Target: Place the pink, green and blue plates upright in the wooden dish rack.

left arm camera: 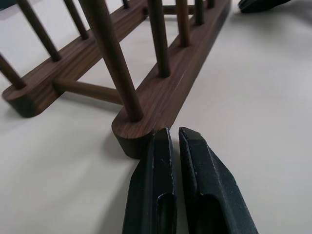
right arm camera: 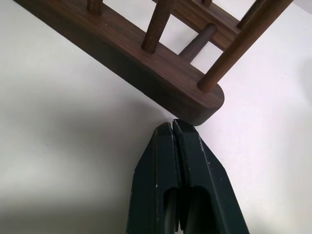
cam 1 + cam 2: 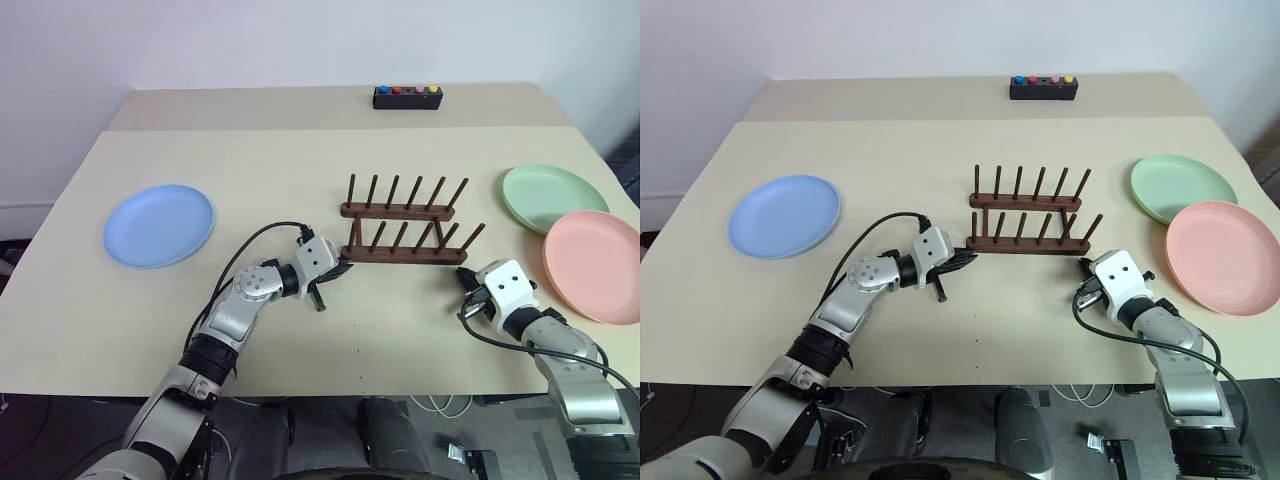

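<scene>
1. Nearest the camera, both black two-fingered grippers are clenched on nothing: the left gripper (image 1: 170, 134) has its tips touching the near bar's left end on the small dark brown wooden dish rack (image 3: 405, 232), and the right gripper (image 2: 173, 126) has its tips just at the same bar's right end.
2. Seemingly the step in hand is squaring or nudging the rack with closed fingertips before any plate is lifted; none of the three plates is in the rack yet.
3. To do it well, I would press evenly from both ends, low on the base bar and not on the thin upright pegs, so the rack slides flat without tipping or twisting.
4. Round pale mint green plate (image 3: 552, 197) lies flat near the tabletop's right edge, with the round salmon pink plate (image 3: 597, 264) just beside it, closer to the near edge; I cannot tell whether the rims touch.
5. Round light blue plate (image 3: 159, 224) lies flat well apart from the rack, toward the left edge.
6. Smooth beige tabletop (image 3: 300, 170) carries everything; a black box with coloured buttons (image 3: 408, 96) sits at its far edge, before a plain white wall.
</scene>
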{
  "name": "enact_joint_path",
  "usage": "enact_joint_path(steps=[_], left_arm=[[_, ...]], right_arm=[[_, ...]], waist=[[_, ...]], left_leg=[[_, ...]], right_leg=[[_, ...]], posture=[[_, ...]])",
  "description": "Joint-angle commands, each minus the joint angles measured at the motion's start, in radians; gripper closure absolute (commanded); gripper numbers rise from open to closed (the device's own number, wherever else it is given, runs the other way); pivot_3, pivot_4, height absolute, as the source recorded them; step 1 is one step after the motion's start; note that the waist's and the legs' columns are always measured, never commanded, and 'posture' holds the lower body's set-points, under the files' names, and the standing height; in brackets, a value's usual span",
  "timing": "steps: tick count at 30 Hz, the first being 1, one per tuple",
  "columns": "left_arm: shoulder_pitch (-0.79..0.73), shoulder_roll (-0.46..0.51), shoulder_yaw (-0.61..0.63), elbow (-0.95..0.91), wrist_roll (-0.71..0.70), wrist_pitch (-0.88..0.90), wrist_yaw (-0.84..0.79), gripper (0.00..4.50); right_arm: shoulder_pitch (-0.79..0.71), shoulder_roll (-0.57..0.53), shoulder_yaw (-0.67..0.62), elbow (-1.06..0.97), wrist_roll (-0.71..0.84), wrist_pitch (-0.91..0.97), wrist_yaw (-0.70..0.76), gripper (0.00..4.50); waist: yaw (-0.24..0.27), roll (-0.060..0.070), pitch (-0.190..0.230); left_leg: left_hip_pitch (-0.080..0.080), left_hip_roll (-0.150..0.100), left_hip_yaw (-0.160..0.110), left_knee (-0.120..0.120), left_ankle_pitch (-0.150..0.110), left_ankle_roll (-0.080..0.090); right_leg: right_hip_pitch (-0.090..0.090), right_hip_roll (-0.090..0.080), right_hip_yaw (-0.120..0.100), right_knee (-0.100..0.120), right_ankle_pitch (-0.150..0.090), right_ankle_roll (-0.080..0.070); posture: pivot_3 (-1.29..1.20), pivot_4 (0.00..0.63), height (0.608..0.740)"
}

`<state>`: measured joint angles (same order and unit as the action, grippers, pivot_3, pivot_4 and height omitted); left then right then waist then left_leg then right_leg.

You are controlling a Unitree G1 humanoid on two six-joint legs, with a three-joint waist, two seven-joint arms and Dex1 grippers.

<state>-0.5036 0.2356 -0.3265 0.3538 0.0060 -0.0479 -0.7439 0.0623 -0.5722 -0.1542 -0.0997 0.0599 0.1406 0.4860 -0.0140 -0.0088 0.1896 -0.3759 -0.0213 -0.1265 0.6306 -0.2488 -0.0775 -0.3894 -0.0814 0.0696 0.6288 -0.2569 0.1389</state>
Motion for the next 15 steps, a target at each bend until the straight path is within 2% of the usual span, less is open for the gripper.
enact_joint_path(steps=[1,5,9,12,15], left_arm=[[-0.010,0.009,0.025,0.022,0.012,-0.030,0.016,4.23],[-0.021,0.018,0.039,0.034,-0.004,-0.023,0.000,4.23],[0.014,0.029,0.037,-0.023,-0.030,-0.012,-0.044,4.23],[0.070,0.061,0.044,-0.126,-0.095,0.029,-0.124,4.28],[0.119,0.105,0.033,-0.225,-0.153,0.083,-0.217,4.28]], right_arm=[[0.004,-0.011,-0.030,-0.023,0.002,-0.004,-0.007,4.50],[0.057,-0.037,-0.066,-0.093,0.040,0.033,0.036,4.50],[0.136,-0.077,-0.163,-0.176,0.126,0.086,0.100,4.50],[0.226,-0.120,-0.304,-0.260,0.200,0.129,0.158,3.64],[0.269,-0.163,-0.406,-0.266,0.187,0.132,0.165,2.12]], waist=[[0.000,0.000,0.000],[0.001,0.000,0.000],[-0.001,0.000,0.000],[-0.002,0.001,0.000],[-0.004,0.000,0.001]], left_leg=[[0.000,0.000,0.000,0.000,0.000,0.000],[0.000,0.000,0.000,0.000,0.000,0.000],[-0.001,0.000,0.000,-0.001,0.000,0.000],[-0.002,0.000,0.000,-0.002,0.000,0.000],[-0.002,0.000,0.000,-0.003,0.000,0.000]], right_leg=[[0.000,0.000,0.000,0.000,0.000,0.000],[0.000,0.000,0.000,0.000,0.000,0.000],[-0.001,0.000,0.000,0.000,0.000,0.001],[-0.002,0.000,0.000,-0.001,0.000,0.002],[-0.002,0.000,0.000,-0.001,-0.002,-0.001]], posture=[[0.00,0.150,0.740],[0.00,0.150,0.740],[0.00,0.150,0.740],[0.00,0.150,0.740],[0.00,0.150,0.740]])
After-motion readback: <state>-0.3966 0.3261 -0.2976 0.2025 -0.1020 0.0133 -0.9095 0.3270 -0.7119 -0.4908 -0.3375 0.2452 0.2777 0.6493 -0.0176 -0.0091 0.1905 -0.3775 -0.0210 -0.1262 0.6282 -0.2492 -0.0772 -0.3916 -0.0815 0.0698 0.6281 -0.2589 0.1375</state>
